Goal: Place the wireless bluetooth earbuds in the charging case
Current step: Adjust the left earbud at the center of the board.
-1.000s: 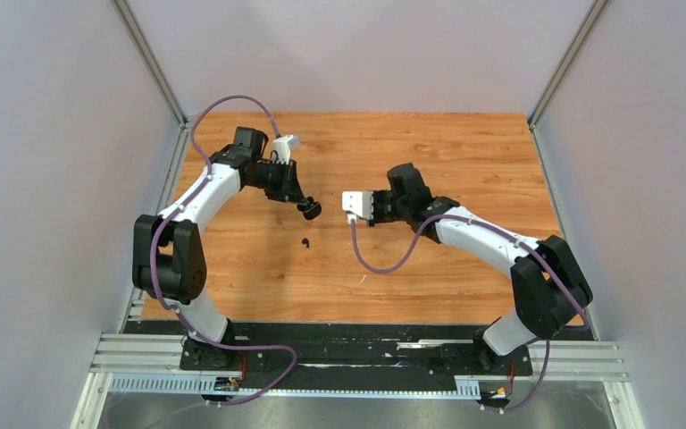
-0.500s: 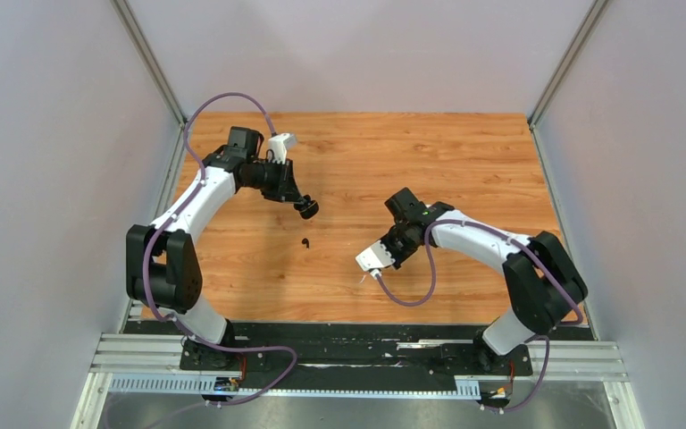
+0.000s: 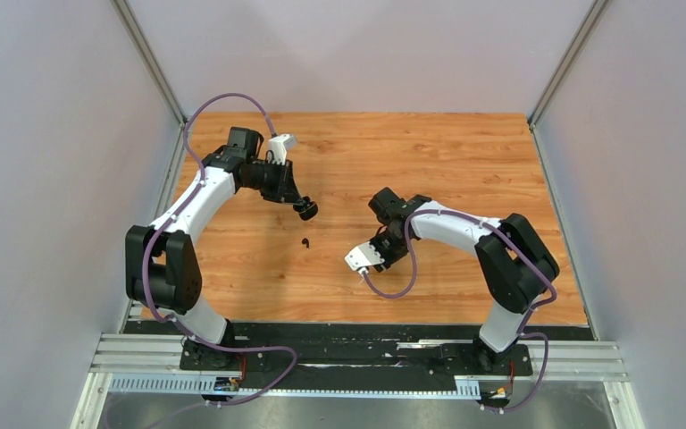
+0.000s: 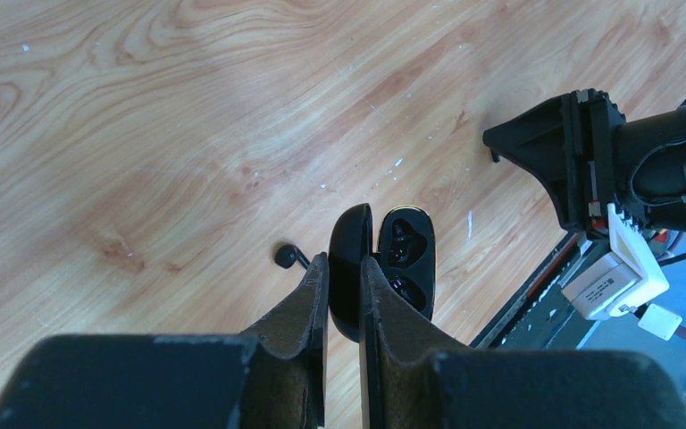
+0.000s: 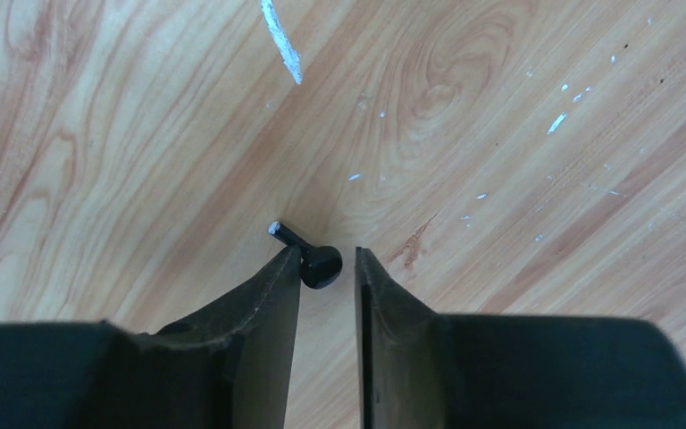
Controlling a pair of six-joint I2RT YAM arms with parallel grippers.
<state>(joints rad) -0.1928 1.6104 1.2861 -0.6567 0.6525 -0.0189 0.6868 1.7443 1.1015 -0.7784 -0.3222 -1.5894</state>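
Observation:
My left gripper [image 3: 302,205] is shut on the lid of the open black charging case [image 3: 310,212] and holds it above the table; the left wrist view shows the case [image 4: 408,250] with its two sockets facing the camera. One black earbud [image 3: 305,242] lies on the wood below it and also shows in the left wrist view [image 4: 289,256]. My right gripper [image 3: 382,243] points down at the table. In the right wrist view its jaws [image 5: 326,253] stand slightly apart around a second black earbud [image 5: 320,266], which touches the left finger. No white earbuds are in view.
The wooden table [image 3: 464,161] is walled by grey panels on three sides. A white scratch [image 5: 281,40] marks the wood ahead of the right gripper. The right arm's purple cable [image 3: 393,288] loops near the front. A black rail [image 3: 348,332] runs along the near edge.
My right arm has swung its wrist from mid-table toward the near side and turned the gripper down over an earbud. My left arm with the case has hardly moved.

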